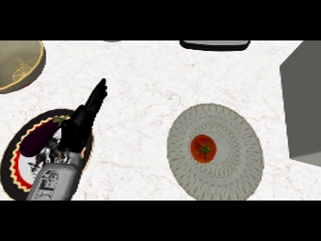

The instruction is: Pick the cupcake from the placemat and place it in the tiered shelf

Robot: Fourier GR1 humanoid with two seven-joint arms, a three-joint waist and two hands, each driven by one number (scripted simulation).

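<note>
On the white desk [156, 80], the left hand [86, 110] hangs with fingers straight, released, above a dark plate [13, 155] bearing an eggplant [34, 139], well apart from a red-topped item [203, 148] centred on the round woven placemat [215, 179].

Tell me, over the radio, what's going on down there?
Left hand open, fingers straight, over dark patterned plate. Right hand out of view. Red item sits untouched on round placemat. Nothing around it.
</note>
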